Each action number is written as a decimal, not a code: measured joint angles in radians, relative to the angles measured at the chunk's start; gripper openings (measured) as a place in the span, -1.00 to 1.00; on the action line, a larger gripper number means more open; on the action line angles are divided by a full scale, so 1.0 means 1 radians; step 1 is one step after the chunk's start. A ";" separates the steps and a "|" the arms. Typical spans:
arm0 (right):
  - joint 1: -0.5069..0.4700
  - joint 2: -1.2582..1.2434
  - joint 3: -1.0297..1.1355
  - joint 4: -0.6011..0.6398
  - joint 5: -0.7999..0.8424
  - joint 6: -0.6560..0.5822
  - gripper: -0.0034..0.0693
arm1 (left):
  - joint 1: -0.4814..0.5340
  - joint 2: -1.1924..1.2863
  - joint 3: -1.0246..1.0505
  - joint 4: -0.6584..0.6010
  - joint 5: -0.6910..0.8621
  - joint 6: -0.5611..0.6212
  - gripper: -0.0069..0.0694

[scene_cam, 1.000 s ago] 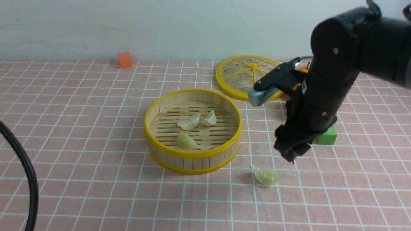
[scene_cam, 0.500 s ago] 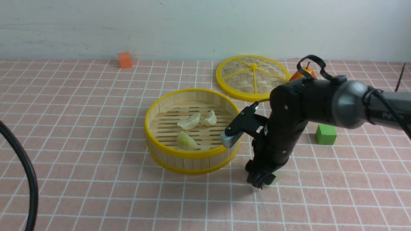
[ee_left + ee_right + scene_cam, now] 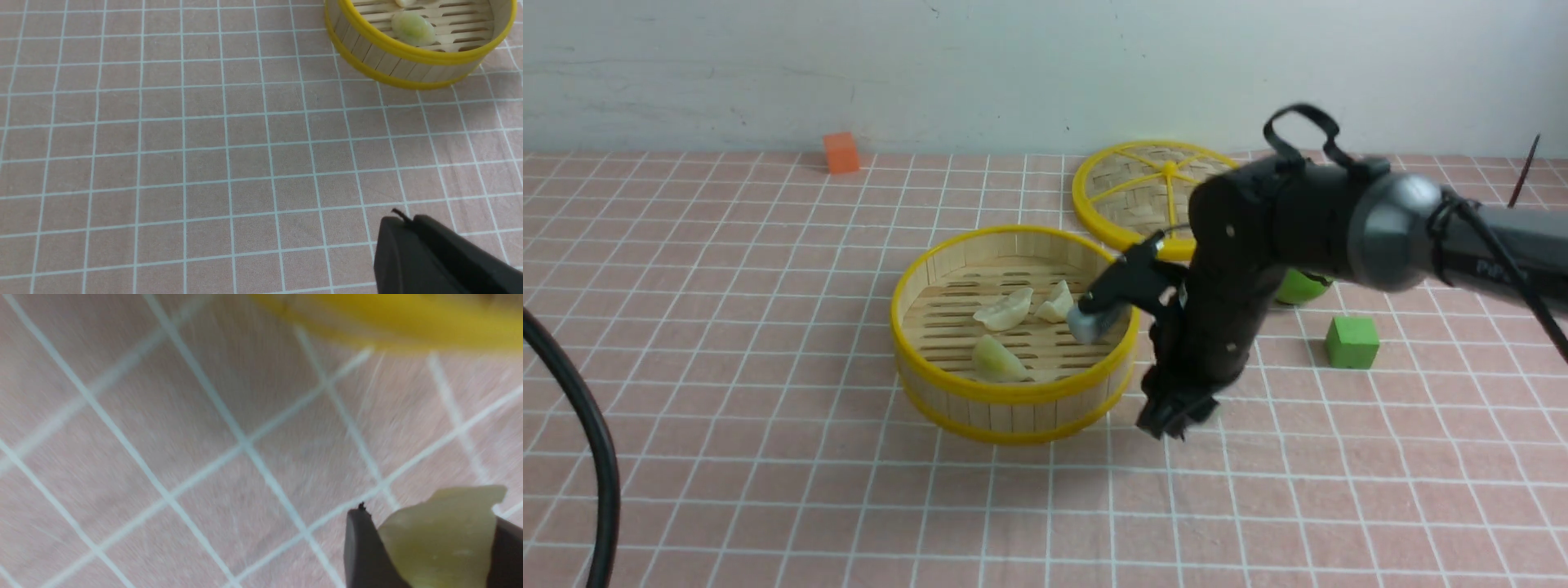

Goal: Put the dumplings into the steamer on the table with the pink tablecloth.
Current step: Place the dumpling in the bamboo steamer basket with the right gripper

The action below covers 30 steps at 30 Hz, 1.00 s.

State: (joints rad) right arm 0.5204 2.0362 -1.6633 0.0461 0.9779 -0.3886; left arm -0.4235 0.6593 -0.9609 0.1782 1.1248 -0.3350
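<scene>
The bamboo steamer with yellow rims stands mid-table on the pink tablecloth. Three dumplings lie on its slatted floor: one, one and a greenish one. My right gripper hangs just right of the steamer's wall, a little above the cloth, shut on the fourth dumpling, which shows between its jaws in the right wrist view and is hidden in the front view. My left gripper is shut and empty over bare cloth; the steamer is further off.
The flat woven lid with yellow spokes lies behind the steamer. A green cube sits right of my right arm, a green round object peeks out behind the arm, and an orange cube stands at the far edge.
My right gripper came down on the dumpling lying right of the steamer, shut on it and has lifted it off the cloth. That spot is now bare.
</scene>
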 joint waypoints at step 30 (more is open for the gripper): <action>0.069 0.133 -0.281 0.019 -0.050 0.119 0.75 | 0.000 0.000 0.000 0.000 0.002 0.000 -0.72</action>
State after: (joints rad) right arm 0.5897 2.1690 -1.9445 0.0654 0.9274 -0.2691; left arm -0.4235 0.6593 -0.9609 0.1785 1.1267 -0.3350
